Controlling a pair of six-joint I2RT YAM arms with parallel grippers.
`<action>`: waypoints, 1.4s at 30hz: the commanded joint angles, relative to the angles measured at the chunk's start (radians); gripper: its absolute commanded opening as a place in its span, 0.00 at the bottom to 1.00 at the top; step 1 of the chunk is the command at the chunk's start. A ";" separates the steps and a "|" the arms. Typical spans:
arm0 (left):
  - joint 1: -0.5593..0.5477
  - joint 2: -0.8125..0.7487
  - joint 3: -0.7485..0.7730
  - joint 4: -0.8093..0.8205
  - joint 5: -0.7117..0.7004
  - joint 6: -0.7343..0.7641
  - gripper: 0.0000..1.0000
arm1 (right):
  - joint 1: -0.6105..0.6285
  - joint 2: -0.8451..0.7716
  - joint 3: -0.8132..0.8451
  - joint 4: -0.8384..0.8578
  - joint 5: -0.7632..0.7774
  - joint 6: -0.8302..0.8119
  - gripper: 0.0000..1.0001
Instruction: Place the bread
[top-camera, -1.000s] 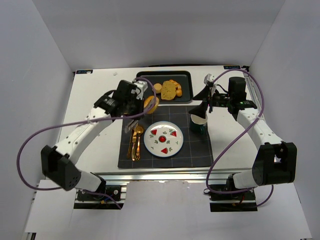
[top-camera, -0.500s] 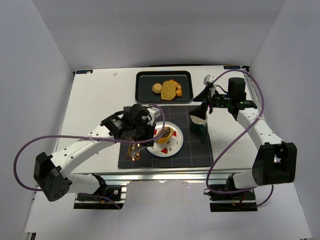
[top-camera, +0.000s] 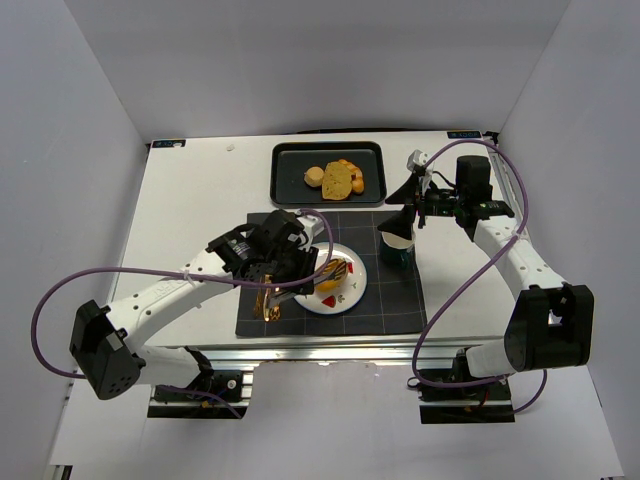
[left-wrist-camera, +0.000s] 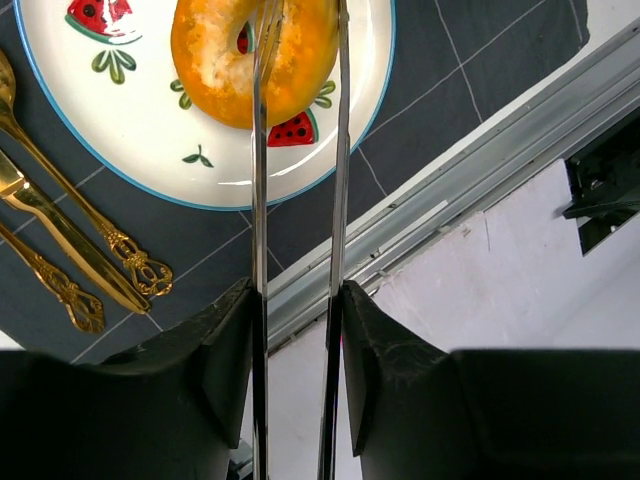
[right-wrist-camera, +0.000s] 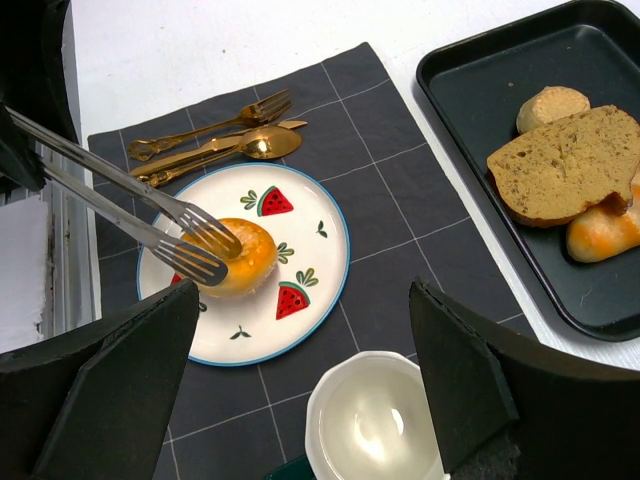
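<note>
The bread (top-camera: 335, 271), a golden-brown ring, lies on the white watermelon-patterned plate (top-camera: 350, 291) on the dark mat. My left gripper (top-camera: 291, 272) is shut on metal tongs (left-wrist-camera: 258, 180). Both tong tips are over the top of the bread (left-wrist-camera: 225, 60). The right wrist view shows the bread (right-wrist-camera: 245, 262), the tongs (right-wrist-camera: 205, 228) and the plate (right-wrist-camera: 320, 255). My right gripper (top-camera: 405, 213) is open and empty above a dark green cup with a white inside (top-camera: 398, 240).
A black tray (top-camera: 290, 176) at the back holds a pale bun (top-camera: 314, 176), a bread slice (top-camera: 338, 181) and another roll. Gold cutlery (top-camera: 270, 292) lies on the mat (top-camera: 390, 296) left of the plate. The cup (right-wrist-camera: 375, 420) stands right of the plate.
My left arm swung from near the tray down to the plate, carrying the bread in the tongs; the bread now sits on the plate. The right arm has not moved.
</note>
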 joint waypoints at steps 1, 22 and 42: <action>-0.005 -0.032 0.009 0.031 0.032 -0.012 0.48 | -0.006 -0.005 0.025 0.007 -0.012 -0.004 0.89; -0.006 -0.010 0.059 0.028 0.083 -0.017 0.50 | -0.006 -0.006 0.015 0.011 -0.015 -0.007 0.89; 0.667 -0.063 -0.224 0.530 -0.178 0.417 0.00 | -0.004 -0.009 0.013 -0.018 -0.020 -0.065 0.89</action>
